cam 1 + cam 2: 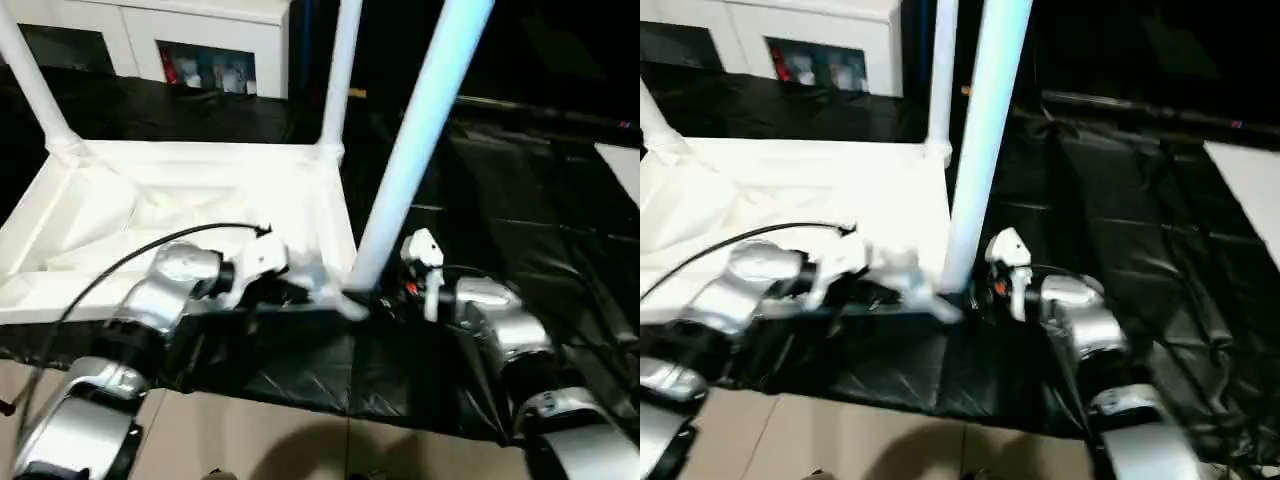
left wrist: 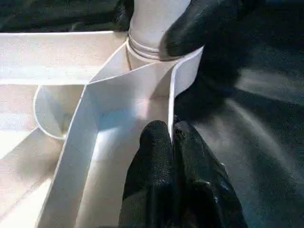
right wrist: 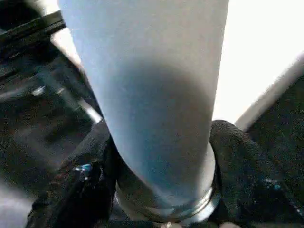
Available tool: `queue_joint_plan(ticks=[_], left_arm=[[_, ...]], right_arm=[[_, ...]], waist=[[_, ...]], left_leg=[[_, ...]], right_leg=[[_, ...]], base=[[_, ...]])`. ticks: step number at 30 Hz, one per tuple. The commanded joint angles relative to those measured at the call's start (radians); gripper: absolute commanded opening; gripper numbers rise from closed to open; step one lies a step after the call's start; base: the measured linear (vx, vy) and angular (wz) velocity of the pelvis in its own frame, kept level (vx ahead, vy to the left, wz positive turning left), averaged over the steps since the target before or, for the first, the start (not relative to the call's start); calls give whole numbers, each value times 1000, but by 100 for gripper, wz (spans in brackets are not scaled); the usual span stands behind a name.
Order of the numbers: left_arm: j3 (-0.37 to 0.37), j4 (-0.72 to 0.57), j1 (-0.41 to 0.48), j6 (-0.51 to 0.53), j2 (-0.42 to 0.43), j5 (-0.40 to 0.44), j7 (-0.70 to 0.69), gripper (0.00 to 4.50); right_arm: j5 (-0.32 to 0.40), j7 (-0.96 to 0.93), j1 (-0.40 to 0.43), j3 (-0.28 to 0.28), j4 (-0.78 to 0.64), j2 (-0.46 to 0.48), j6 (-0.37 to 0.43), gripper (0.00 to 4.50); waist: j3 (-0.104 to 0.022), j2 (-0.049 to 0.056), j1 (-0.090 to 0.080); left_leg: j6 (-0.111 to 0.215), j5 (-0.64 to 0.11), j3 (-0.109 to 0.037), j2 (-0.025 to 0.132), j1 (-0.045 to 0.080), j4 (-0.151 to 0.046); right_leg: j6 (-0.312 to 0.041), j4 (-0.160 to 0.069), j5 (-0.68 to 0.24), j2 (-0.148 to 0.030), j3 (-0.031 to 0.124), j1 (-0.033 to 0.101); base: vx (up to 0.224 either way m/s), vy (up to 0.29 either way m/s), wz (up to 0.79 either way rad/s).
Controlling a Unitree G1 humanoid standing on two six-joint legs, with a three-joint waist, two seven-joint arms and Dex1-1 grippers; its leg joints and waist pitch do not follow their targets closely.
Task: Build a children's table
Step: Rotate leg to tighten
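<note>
1. The left hand (image 2: 171,142) is pinched together on the wall of the upturned tabletop (image 1: 180,200), just beside the near corner socket.
2. The right hand (image 3: 161,190) is clamped around the foot of a leg (image 1: 420,130), which leans in that socket.
3. Step in hand: seating the third leg. Next, it likely needs straightening and a firm downward push.
</note>
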Motion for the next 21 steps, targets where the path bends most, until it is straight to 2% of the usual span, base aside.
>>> queue_joint_plan(ticks=[1,2,4,5,6,10,11,12,13,14,16,19,21], left_arm=[[-32,19,6,57,-79,24,98,0],[-33,19,5,61,-85,26,106,0],[-40,21,2,85,-130,41,169,0],[-40,21,2,85,-130,41,169,0],[-44,22,1,107,-166,52,218,0],[-52,49,-12,137,-229,83,317,0],[-52,49,-12,137,-229,83,317,0],[-54,55,-16,134,-230,86,317,0],[-55,55,-16,134,-230,87,317,0],[-55,56,-17,133,-228,87,314,0],[-51,60,-21,124,-211,88,295,0],[-48,54,-18,112,-187,84,265,0],[-46,44,-12,100,-170,79,241,0]], right_arm=[[-24,-206,-4,-20,44,64,-21,256],[-24,-228,-6,-25,49,70,-22,256],[-13,-383,-22,-65,87,123,-23,256],[-13,-383,-22,-65,87,123,-23,256],[-9,-497,-35,-94,116,168,-27,256],[18,-684,-62,-146,150,281,-44,255],[18,-684,-62,-146,150,281,-44,254],[-14,-697,-61,-119,145,294,-58,254],[-19,-700,-61,-115,144,295,-60,254],[-29,-697,-60,-106,140,295,-67,288],[-33,-650,-56,-102,118,280,-92,323],[-37,-595,-60,-99,112,238,-110,332],[-50,-567,-64,-93,109,206,-132,365]], waist=[[-55,-7,1],[-54,-4,-1],[-54,-6,-5],[-56,-7,-9],[-57,-6,-12],[-57,-7,-14],[-58,-4,-15],[-58,-4,-15],[-59,-6,-16],[-59,-6,-16],[-61,-3,-16],[-63,-2,-15],[-64,-4,-14]], left_leg=[[11,-295,9,-7,0,-66],[1,-298,8,-7,2,-67],[-4,-318,5,-10,3,-68],[-6,-328,4,-10,3,-69],[-9,-338,5,-8,5,-68],[-3,-359,3,-13,5,-67],[-5,-372,2,-14,5,-68],[-4,-378,1,-15,3,-68],[0,-386,0,-15,2,-69],[0,-386,0,-15,2,-69],[4,-386,0,-14,0,-70],[11,-363,2,-12,-5,-71],[16,-345,4,-12,-6,-70]], right_leg=[[-130,-94,-475,-44,40,46],[-126,-95,-482,-44,41,40],[-109,-102,-518,-44,37,39],[-106,-102,-517,-42,36,38],[-109,-102,-506,-42,38,34],[-87,-108,-527,-40,35,30],[-81,-110,-529,-39,34,29],[-78,-111,-526,-37,32,30],[-76,-110,-524,-37,32,31],[-76,-110,-524,-37,32,31],[-81,-109,-499,-37,33,33],[-106,-102,-434,-37,36,39],[-127,-97,-393,-37,38,42]], base=[[0,0,0],[0,0,0],[0,0,0],[0,0,0],[0,0,0],[0,0,0],[0,0,0],[0,0,0],[0,0,0],[0,0,0],[0,0,0],[0,0,0],[0,0,0]])
